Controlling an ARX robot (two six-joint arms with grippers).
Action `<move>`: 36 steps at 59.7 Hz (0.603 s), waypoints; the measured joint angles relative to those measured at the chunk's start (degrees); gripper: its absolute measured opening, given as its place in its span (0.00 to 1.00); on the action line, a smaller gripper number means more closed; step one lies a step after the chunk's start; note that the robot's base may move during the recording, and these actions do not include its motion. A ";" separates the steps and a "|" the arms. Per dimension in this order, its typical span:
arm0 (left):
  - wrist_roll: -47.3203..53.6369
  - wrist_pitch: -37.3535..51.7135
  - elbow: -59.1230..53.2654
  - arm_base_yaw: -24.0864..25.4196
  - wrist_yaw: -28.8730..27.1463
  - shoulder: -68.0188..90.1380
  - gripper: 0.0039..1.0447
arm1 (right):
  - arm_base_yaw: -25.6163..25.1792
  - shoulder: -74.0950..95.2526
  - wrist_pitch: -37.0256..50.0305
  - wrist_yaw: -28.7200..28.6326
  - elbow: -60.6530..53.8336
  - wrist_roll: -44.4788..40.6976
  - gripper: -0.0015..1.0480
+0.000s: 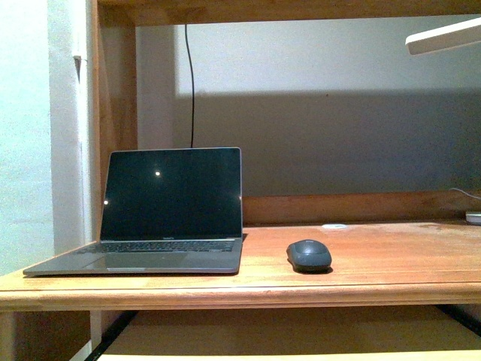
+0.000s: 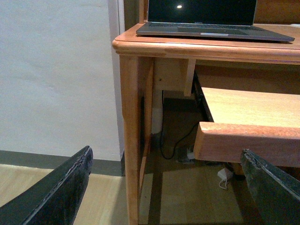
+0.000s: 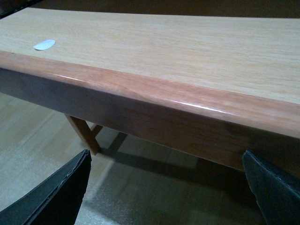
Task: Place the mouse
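One mouse (image 1: 309,255) sits on the desk (image 1: 376,263), just right of the open laptop (image 1: 161,214), touching nothing. We note both pincers well below the desk: left gripper (image 2: 164,187) and right gripper (image 3: 164,187) spread wide, each holding nothing.

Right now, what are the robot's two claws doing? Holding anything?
Left gripper: open, holding nothing.
Right gripper: open, holding nothing.
The mouse sits on the desk.

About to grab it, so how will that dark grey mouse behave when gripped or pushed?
The mouse looks rigid, probably light. Its smooth domed top may let fingertips slip, so the sides seem safer. Lying flat on the desk, it would likely slide rather than roll.
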 joint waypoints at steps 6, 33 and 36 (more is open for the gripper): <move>0.02 0.00 0.00 0.00 -0.02 0.00 0.93 | 3.04 5.42 2.80 2.97 3.32 0.20 0.93; 0.00 0.00 0.00 0.00 0.00 0.00 0.93 | 12.61 29.29 2.62 14.34 28.24 -0.26 0.93; 0.00 0.00 0.00 0.00 0.00 0.00 0.93 | 13.22 30.97 2.10 15.04 30.49 -0.33 0.93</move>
